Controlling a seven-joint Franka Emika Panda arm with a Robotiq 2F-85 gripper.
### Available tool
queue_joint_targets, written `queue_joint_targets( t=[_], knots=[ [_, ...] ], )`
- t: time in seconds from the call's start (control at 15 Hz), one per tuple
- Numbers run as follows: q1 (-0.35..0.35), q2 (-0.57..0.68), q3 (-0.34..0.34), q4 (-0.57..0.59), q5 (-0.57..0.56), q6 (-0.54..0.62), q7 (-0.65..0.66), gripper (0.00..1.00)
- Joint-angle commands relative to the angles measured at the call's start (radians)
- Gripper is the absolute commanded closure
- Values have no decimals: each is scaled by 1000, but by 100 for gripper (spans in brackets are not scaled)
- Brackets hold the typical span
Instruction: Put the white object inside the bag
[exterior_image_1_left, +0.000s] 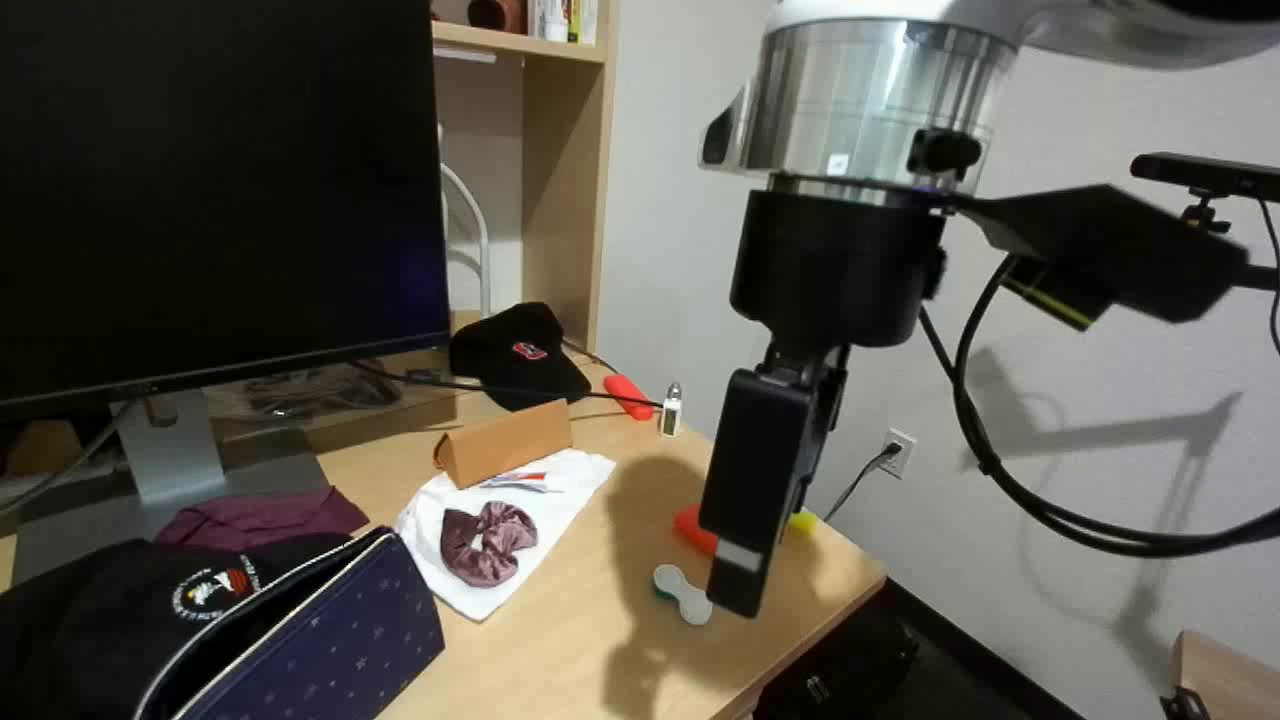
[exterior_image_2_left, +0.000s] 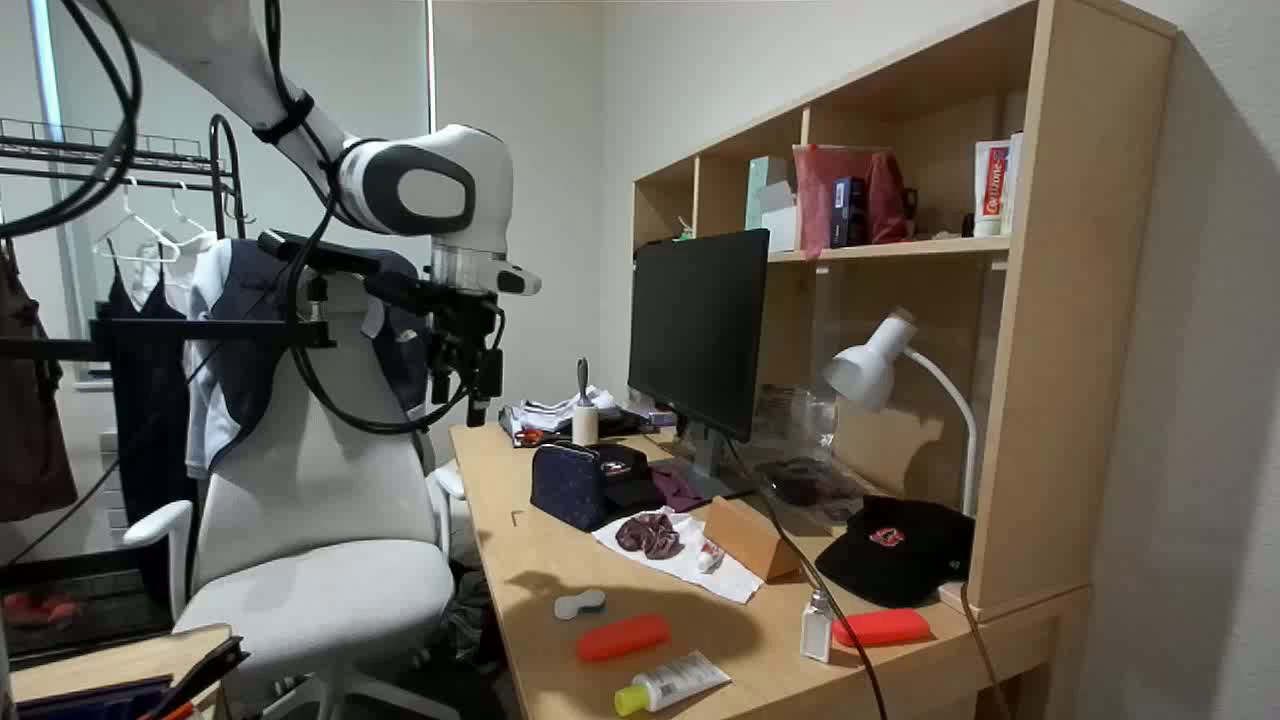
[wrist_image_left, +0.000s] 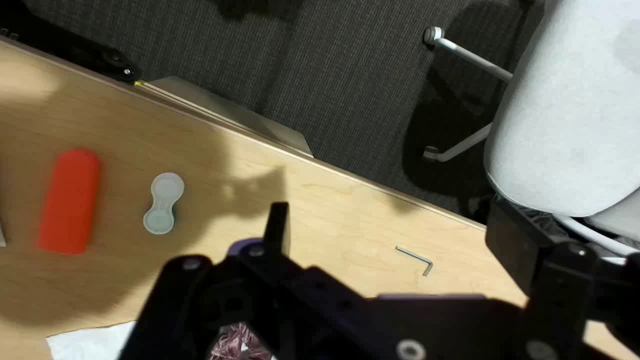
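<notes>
The white object (exterior_image_1_left: 683, 594) is a small two-lobed white case lying flat on the desk. It also shows in an exterior view (exterior_image_2_left: 580, 604) and in the wrist view (wrist_image_left: 164, 202), left of the jaws. The bag is a dark blue zip pouch (exterior_image_1_left: 335, 630) with small stars, standing with its top open. It also shows in an exterior view (exterior_image_2_left: 565, 488); I cannot make it out in the wrist view. My gripper (wrist_image_left: 392, 215) is open and empty, its fingers wide apart. It hangs well above the desk in both exterior views (exterior_image_2_left: 461, 405).
A black cap (exterior_image_1_left: 130, 620) with a logo lies against the pouch. A white cloth (exterior_image_1_left: 570, 490) carries a scrunchie (exterior_image_1_left: 485, 545) and a brown case (exterior_image_1_left: 510, 440). A red case (exterior_image_2_left: 623, 637) and tube (exterior_image_2_left: 690, 682) lie nearby. A hex key (wrist_image_left: 415, 259) lies below the jaws.
</notes>
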Motion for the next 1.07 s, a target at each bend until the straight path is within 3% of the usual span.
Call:
queue_joint_targets(
  t=[0.0, 0.27, 0.53, 0.73, 0.87, 1.0],
  knots=[
    [-11, 0, 11, 1, 3, -2, -3, 0],
    [-37, 49, 22, 8, -52, 37, 55, 0],
    [-80, 139, 6, -29, -81, 204, 119, 0],
    [-128, 217, 1, -69, -198, 354, 233, 0],
    [-161, 271, -12, -93, -321, 431, 387, 0],
    [-170, 324, -41, -101, -351, 473, 454, 0]
  ],
)
